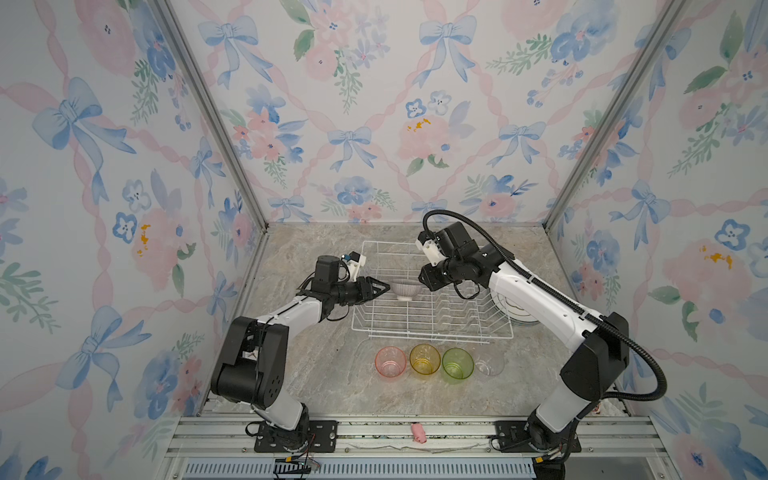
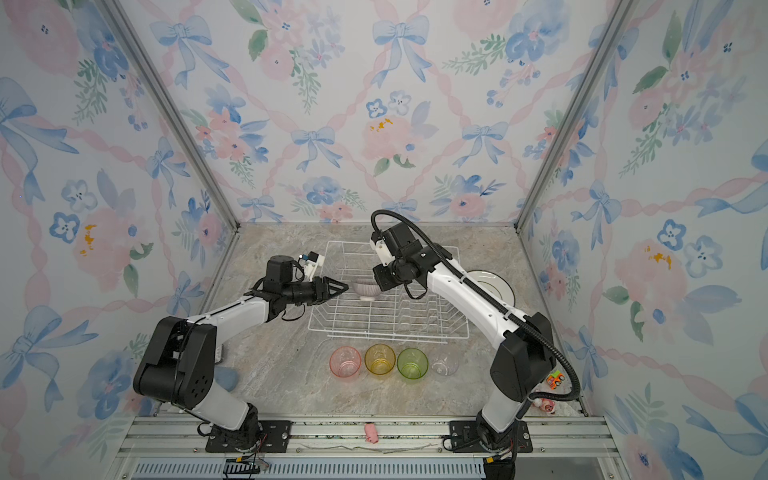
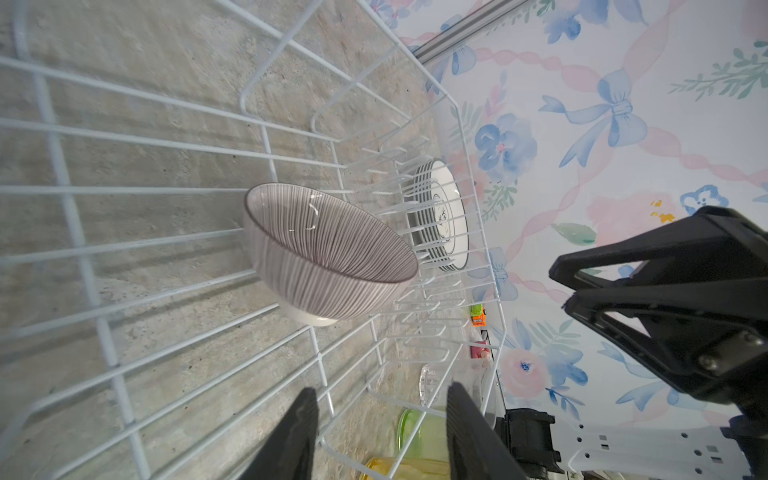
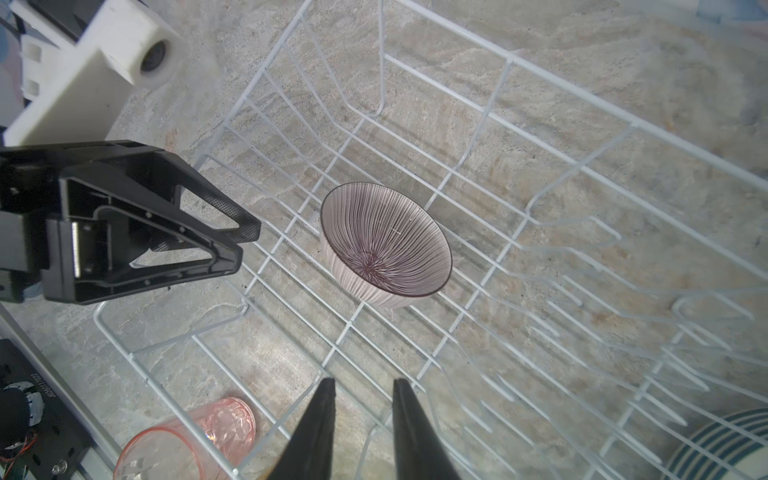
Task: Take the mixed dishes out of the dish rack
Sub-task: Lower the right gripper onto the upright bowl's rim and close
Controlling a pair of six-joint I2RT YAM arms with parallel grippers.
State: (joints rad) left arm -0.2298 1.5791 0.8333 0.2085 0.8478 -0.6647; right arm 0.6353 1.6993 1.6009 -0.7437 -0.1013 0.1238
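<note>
**Ann:** The ribbed bowl [image 1: 406, 289] leans on its side, mouth tipped toward the back, inside the dish rack [image 1: 432, 333]. It's in the rack's left half, about midway between the front and back rims.

**Raj:** Both arms flank it. The left gripper [image 3: 381, 390] hangs at the rack's left rim, fingers parted, nothing between them.

**Ann:** The right gripper [image 4: 363, 384] hovers over the rack on the bowl's other side. Its fingers are spread a touch narrower and are just as empty, and neither gripper touches the bowl.

**Raj:** On the bench [image 1: 316, 374], the pink tumbler [image 1: 390, 365], yellow tumbler [image 1: 424, 360], green tumbler [image 1: 458, 365] and clear tumbler [image 1: 489, 365] stand mouths-up in a row along the rack's front rim.

**Ann:** The dark-rimmed plates [image 2: 494, 282] sit stacked on the bench just off the rack's right end
</note>
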